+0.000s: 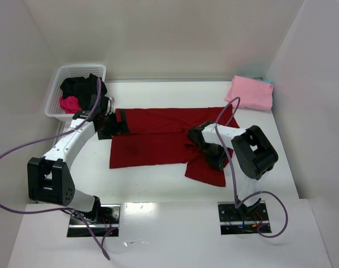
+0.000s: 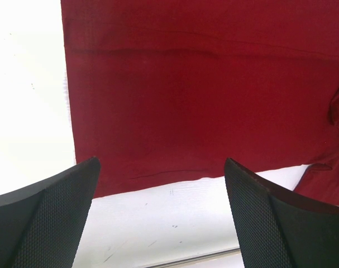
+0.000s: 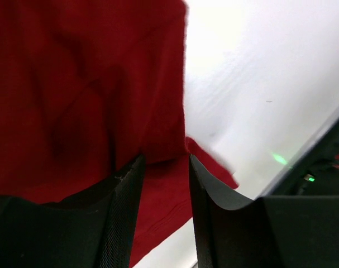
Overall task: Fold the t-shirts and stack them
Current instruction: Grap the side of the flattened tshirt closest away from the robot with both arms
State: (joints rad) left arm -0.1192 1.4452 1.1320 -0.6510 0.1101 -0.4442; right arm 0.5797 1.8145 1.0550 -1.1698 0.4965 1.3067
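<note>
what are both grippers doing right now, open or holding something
Left gripper: open, holding nothing, at the edge of the dark red t-shirt.
Right gripper: closed on a fold of the dark red t-shirt.

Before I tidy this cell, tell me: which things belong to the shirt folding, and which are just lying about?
Job: dark red t-shirt; folded pink t-shirt; black t-shirt; magenta t-shirt.
Lying about: white basket; purple cables.

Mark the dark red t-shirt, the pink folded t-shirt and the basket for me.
dark red t-shirt (image 1: 149, 145), top external view, middle of its body.
pink folded t-shirt (image 1: 250, 92), top external view, centre of its top face.
basket (image 1: 80, 70), top external view, bare far wall.
</note>
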